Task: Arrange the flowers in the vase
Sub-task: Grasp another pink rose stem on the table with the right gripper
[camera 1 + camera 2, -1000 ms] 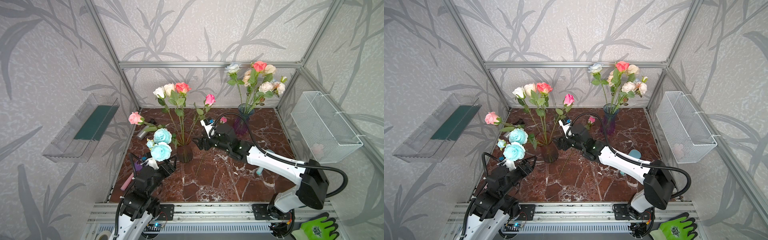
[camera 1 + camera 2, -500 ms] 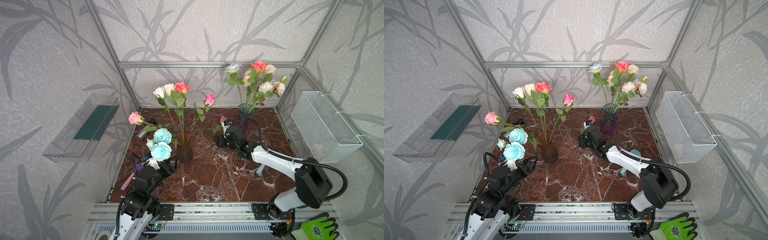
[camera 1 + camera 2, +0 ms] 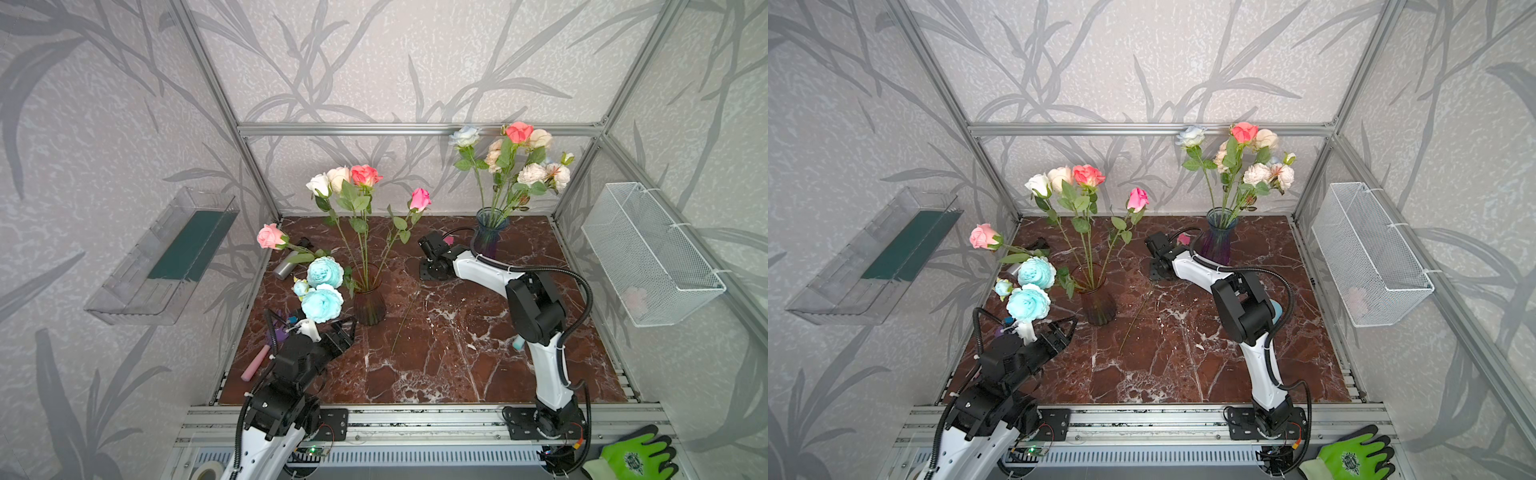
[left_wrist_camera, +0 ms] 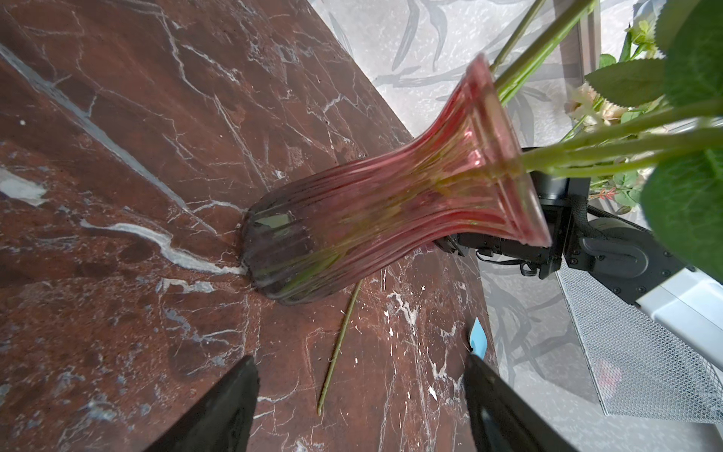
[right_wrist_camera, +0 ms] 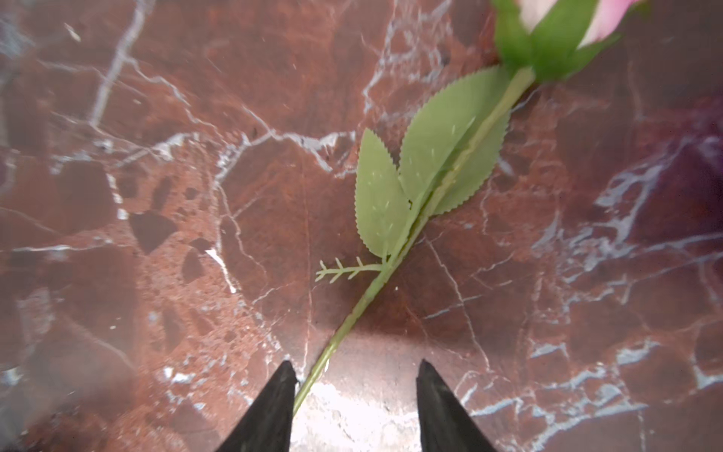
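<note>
A pink rose [image 5: 450,184] lies flat on the marble floor, its head [image 3: 448,240] beside the blue vase [image 3: 490,239], which holds several flowers. My right gripper [image 5: 354,391] points down over the rose's stem. It is open, and the stem runs between the fingers against one fingertip [image 5: 279,391]. In both top views this gripper [image 3: 433,272] [image 3: 1160,272] is low over the floor. The red vase [image 3: 369,305] [image 4: 391,219] holds several roses. My left gripper [image 4: 360,391] [image 3: 345,328] is open and empty, short of that vase. Teal flowers [image 3: 323,286] and a pink rose [image 3: 270,237] stand at the left.
A clear shelf [image 3: 166,257] hangs on the left wall and a wire basket [image 3: 648,253] on the right wall. A pink stick [image 3: 255,363] and a grey cylinder [image 3: 284,268] lie at the left edge. A small blue object [image 4: 478,338] lies behind the right arm.
My right gripper has drawn away from the red vase toward the blue vase and now sits over the lying rose's stem, its jaws narrower. The left arm has not moved.
</note>
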### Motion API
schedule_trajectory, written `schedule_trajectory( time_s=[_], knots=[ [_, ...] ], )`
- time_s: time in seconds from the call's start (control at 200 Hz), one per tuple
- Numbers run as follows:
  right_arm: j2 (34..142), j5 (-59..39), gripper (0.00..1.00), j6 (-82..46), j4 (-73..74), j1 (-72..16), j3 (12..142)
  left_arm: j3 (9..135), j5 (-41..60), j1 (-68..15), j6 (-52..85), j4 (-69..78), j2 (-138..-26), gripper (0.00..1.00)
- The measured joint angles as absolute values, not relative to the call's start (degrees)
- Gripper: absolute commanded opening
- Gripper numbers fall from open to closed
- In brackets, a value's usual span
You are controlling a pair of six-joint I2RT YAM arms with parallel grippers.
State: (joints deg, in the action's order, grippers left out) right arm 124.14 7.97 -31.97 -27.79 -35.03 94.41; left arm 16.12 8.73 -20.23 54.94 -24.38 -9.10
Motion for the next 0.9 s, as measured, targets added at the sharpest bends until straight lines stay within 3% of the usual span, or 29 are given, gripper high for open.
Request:
schedule_trajectory(
  time_s=[0.215, 0.565, 0.9],
  knots=[
    [127.7, 8.4, 0.48, -33.5, -31.5, -35.7, 97.8, 15.8, 9.0, -20.2, 55.2, -23.6, -9.2, 0.83],
    [128.4, 7.6, 0.19, -34.7, -31.9, -35.9, 97.8, 15.8, 9.1, -20.2, 55.2, -23.6, -9.2, 0.83],
    [124.4, 3.3, 0.06, -34.8, -26.2, -34.8, 90.3, 15.8, 8.8, -20.2, 55.1, -24.3, -8.3, 0.83]
  ],
)
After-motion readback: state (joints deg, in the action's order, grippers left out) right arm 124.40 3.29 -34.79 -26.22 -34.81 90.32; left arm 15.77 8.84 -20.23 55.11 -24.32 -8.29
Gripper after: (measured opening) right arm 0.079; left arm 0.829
